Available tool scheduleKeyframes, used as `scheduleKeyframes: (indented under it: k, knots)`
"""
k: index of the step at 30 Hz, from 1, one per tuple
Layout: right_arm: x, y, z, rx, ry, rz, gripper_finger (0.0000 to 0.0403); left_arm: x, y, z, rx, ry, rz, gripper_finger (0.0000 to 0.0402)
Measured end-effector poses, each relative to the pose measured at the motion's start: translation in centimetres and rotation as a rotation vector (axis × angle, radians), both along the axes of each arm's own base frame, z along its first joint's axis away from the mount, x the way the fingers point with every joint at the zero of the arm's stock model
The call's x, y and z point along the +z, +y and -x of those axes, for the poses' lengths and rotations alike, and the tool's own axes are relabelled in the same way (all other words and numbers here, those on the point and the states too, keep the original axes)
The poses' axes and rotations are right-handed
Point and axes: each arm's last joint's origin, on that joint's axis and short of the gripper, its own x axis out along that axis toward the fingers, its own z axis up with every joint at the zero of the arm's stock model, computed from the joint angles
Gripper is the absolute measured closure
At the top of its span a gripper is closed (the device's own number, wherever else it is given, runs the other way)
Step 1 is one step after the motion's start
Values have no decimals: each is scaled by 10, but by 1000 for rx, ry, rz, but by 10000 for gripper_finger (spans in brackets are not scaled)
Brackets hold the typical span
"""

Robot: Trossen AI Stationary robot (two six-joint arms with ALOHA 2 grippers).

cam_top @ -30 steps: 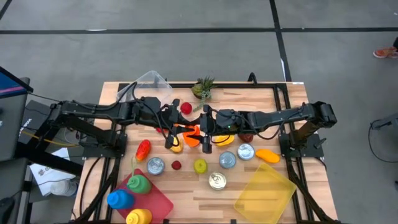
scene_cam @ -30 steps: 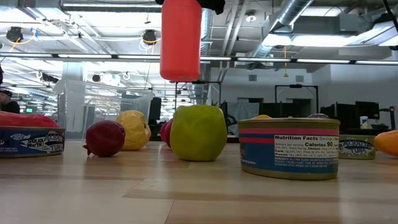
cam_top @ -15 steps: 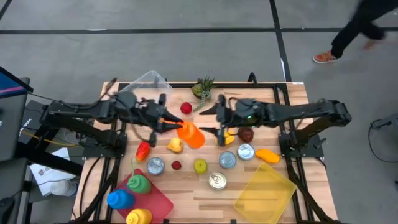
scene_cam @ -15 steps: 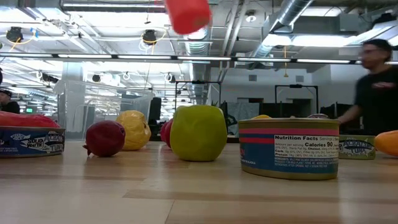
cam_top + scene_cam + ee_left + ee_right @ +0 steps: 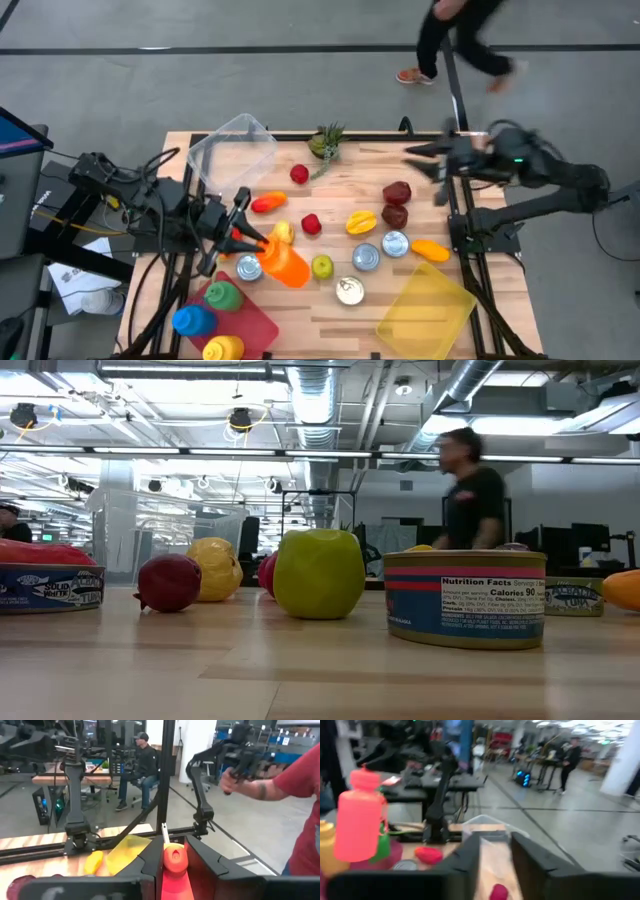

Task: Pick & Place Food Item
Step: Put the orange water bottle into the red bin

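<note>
An orange-red squeeze bottle [image 5: 287,264] hangs over the near-left part of the table with my left gripper [image 5: 245,238] shut on it. Its cap [image 5: 175,856] shows between the fingers in the left wrist view. The right wrist view shows the bottle [image 5: 361,817] roughly upright with its cap on top. It is above what the low view takes in. My right gripper [image 5: 425,168] is raised at the table's far right edge. A narrow gap shows between its fingers [image 5: 496,842], with nothing in it. My left gripper pinches the bottle's narrow cap [image 5: 175,875] end between its two fingers, one on either side. The fingers come in level from the table's left. The bottle stands roughly upright in the hold, cap uppermost, lifted clear of the table.
A red tray [image 5: 262,325] with green, blue and yellow bottles lies near left, and a yellow bin [image 5: 425,310] near right. A clear bin [image 5: 232,145] is far left. Cans [image 5: 365,257], a green apple [image 5: 321,266] and other fruit are scattered mid-table. A person walks behind the far edge.
My left gripper has carried the bottle from mid-table toward the near left, by the red tray, and up out of the low view. My right gripper has drawn back from the bottle to the table's far right edge and risen. A person has walked past behind the table.
</note>
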Motion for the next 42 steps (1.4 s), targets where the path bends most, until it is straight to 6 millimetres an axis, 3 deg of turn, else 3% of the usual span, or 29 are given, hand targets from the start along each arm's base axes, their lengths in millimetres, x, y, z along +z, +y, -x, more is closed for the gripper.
scheduleKeyframes:
  k: [3, 11, 17, 22, 28, 36, 42]
  knots:
    - [-22, -4, 21, -36, -58, -9, 390, -1, -4, 2, 5, 15, 17, 344]
    - [-118, -2, 28, 61, -150, -153, 399, -3, -6, -1, 14, 28, 33, 344]
    - [-173, 3, 32, 183, -217, -223, 402, -9, -6, -1, 11, 94, 36, 344]
    - [-207, 6, 36, 261, -277, -252, 402, -12, -7, 0, 4, 130, 60, 344]
    - [-239, 9, 38, 294, -285, -308, 403, -12, -7, 0, -13, 134, 61, 344]
    - [-249, 9, 37, 267, -200, -368, 403, -20, -17, 3, -73, 213, 52, 344]
    - [-248, 9, 37, 270, -203, -368, 403, -29, -42, 5, -165, 261, 15, 344]
